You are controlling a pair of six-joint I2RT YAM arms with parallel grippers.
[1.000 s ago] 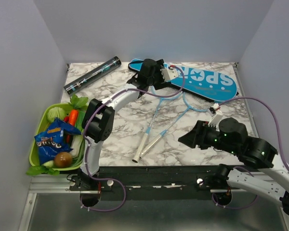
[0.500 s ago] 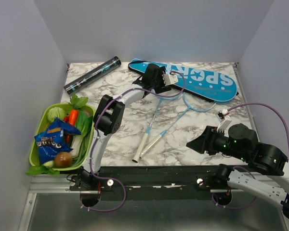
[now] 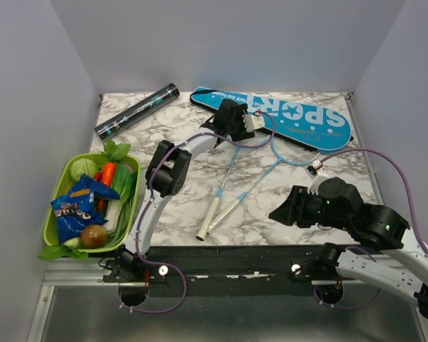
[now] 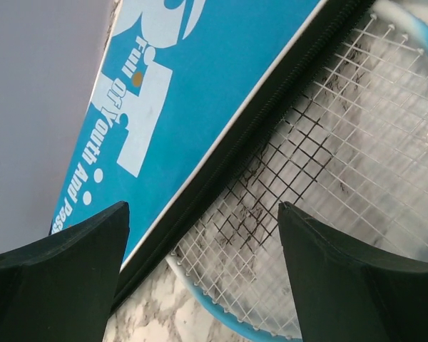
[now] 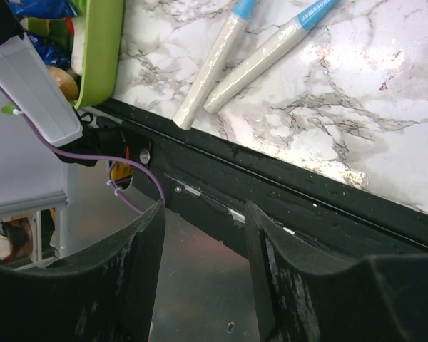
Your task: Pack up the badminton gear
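Top external view shows the left arm lowered closer to the counter than a second ago: its elbow has swung right and away from the green basket, and the left tool has slid a little along the near, zipped edge of the blue cover. That cover lies along the far edge, reaching toward the far right corner. In the left wrist view the two fingers are spread wide and pinch nothing. Between them lie the dark zip line of the cover and the strings of a racket head, which seems to touch or tuck just under that edge. The right tool has only shuffled slightly near the near edge on the right. It is also spread and empty, hanging over the counter's near rim with the white handles of the rackets in sight. The rackets have not shifted, fanning from mid-counter up to the cover. The tube sits untouched by the far left corner, and no shuttlecocks can be made out. Nothing is packed yet, and the left arm's descent looks like lining up on the cover's opening edge, probably to lift or part it.
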